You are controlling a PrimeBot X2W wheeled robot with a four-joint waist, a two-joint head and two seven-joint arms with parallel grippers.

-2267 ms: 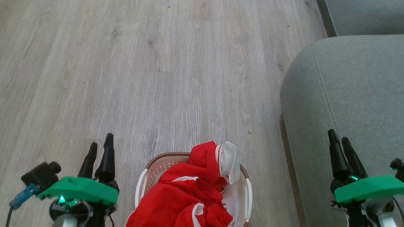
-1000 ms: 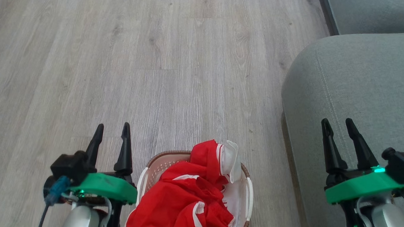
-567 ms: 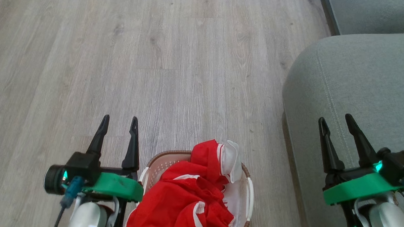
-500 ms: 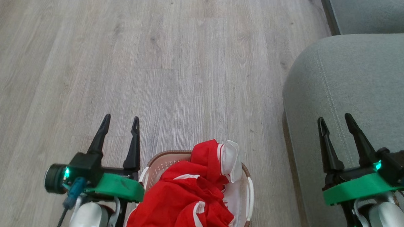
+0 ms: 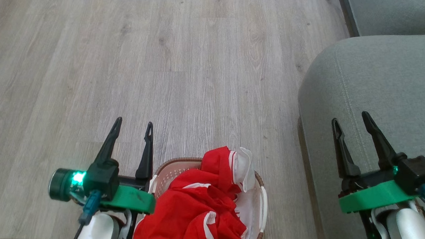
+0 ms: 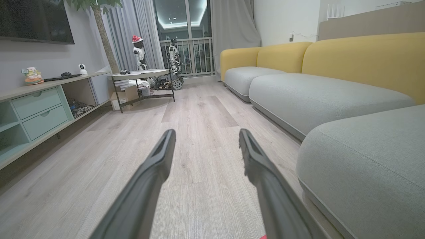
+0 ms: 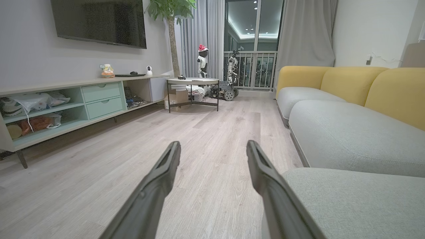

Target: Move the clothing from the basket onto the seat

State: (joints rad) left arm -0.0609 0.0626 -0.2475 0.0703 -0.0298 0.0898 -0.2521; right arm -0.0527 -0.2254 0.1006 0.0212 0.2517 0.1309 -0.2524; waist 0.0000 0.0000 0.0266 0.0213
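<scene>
The head view is bright and evenly lit. The floor point(image 5: 200, 62) carries only faint, soft shadows, with a darker band under the edge of the seat point(image 5: 376, 79). Both wrist views bow outward at their edges. Ceiling lights glare in the window point(image 7: 255, 33), and the near fingers point(image 6: 146, 189) look soft and blurred.
</scene>
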